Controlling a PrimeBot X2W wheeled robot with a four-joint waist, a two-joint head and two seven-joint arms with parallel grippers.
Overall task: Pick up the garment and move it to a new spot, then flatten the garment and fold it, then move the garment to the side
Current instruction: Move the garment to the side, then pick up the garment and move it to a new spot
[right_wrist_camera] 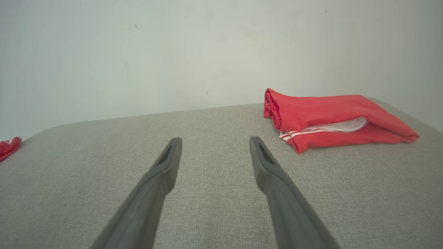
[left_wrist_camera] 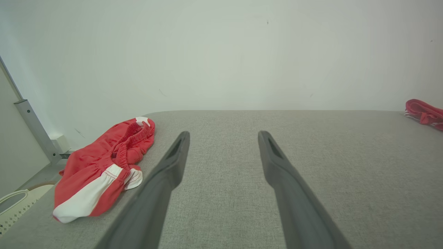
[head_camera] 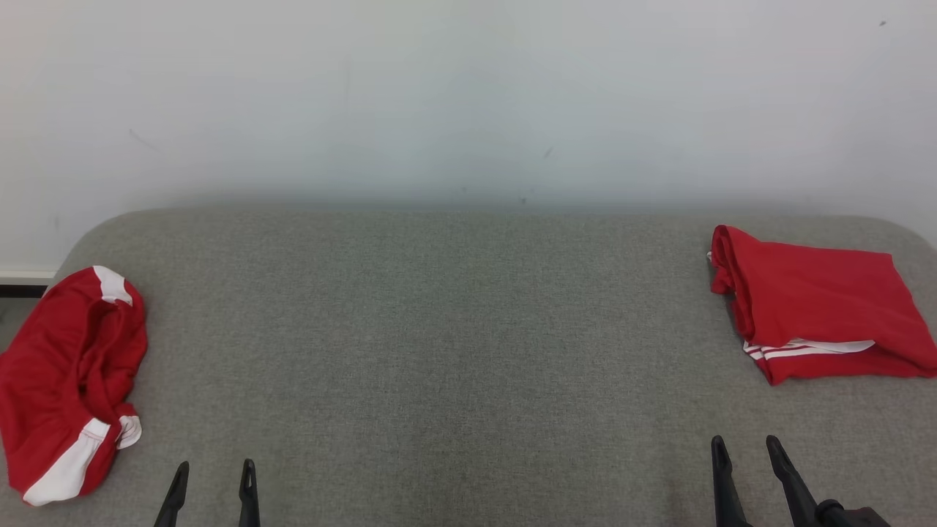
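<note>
A crumpled red garment (head_camera: 62,380) with white panels lies at the left edge of the grey padded table (head_camera: 454,344); it also appears at the left of the left wrist view (left_wrist_camera: 104,166). A second red garment (head_camera: 812,304), folded, with white stripes, rests at the far right (right_wrist_camera: 332,117). My left gripper (head_camera: 214,468) hovers open near the front edge, just right of the crumpled garment, holding nothing (left_wrist_camera: 223,135). Low at the front right, my right gripper (head_camera: 745,443) stands open and empty, in front of the folded garment (right_wrist_camera: 214,140).
A white wall (head_camera: 468,95) rises right behind the table. In the left wrist view a grey metal post (left_wrist_camera: 33,128) and a pale basket-like object (left_wrist_camera: 15,204) stand off the table's left side. The table's corners are rounded.
</note>
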